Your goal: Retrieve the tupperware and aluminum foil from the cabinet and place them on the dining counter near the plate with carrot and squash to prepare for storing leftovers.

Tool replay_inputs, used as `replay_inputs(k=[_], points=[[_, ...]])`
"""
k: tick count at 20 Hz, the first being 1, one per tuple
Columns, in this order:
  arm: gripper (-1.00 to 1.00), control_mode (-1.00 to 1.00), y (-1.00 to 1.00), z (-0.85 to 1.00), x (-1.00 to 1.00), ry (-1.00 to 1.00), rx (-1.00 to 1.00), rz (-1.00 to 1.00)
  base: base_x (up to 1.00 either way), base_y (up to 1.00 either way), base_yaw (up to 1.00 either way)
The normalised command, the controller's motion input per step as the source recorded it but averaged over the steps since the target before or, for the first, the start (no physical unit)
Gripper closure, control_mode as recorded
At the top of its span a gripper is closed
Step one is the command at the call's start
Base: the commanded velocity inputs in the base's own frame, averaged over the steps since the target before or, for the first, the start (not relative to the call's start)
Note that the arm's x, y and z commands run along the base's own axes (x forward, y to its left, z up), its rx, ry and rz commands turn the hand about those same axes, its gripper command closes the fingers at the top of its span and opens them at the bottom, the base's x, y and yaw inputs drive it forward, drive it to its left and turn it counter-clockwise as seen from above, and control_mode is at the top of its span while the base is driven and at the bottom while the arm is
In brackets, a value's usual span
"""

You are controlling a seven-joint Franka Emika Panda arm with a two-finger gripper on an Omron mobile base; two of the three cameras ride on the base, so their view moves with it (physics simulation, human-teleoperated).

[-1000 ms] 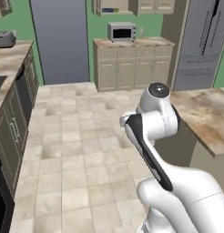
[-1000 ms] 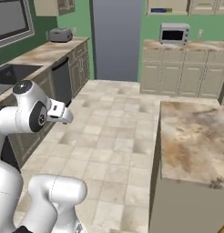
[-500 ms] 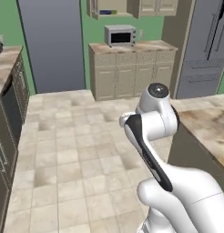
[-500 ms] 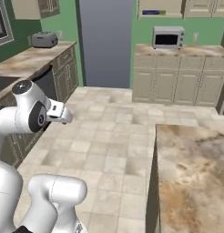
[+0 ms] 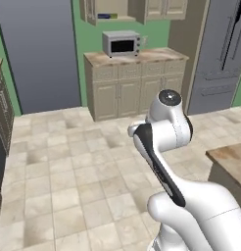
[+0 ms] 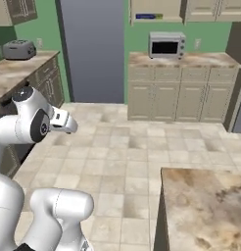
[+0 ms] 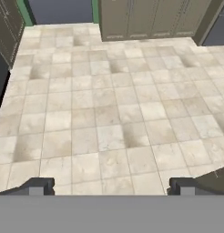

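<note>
Blue and yellow boxes (image 5: 107, 15), likely the foil, lie on the open cabinet shelf (image 6: 156, 21) at the frame's top, above the microwave (image 5: 121, 43). Probably light, crushable cardboard: grasp its long sides. Gripper (image 7: 111, 185) spread, empty, over floor tiles.

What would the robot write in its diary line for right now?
phase: heading toward cabinets | gripper: open, holding nothing, over floor tiles | ahead: microwave on counter, open upper cabinet above it | tupperware, foil: not yet fetched
</note>
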Motion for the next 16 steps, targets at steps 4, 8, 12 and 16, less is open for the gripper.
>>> replay_inputs(k=[4,8,12,16], points=[[-1.00,1.00,0.00,0.00,0.00,0.00,0.00,0.00,1.00,0.00,-0.21],[-1.00,1.00,0.00,0.00,0.00,0.00,0.00,0.00,1.00,0.00,-0.22],[-1.00,1.00,0.00,0.00,0.00,0.00,0.00,0.00,1.00,0.00,-0.22],[-1.00,1.00,0.00,0.00,0.00,0.00,0.00,0.00,1.00,0.00,-0.20]])
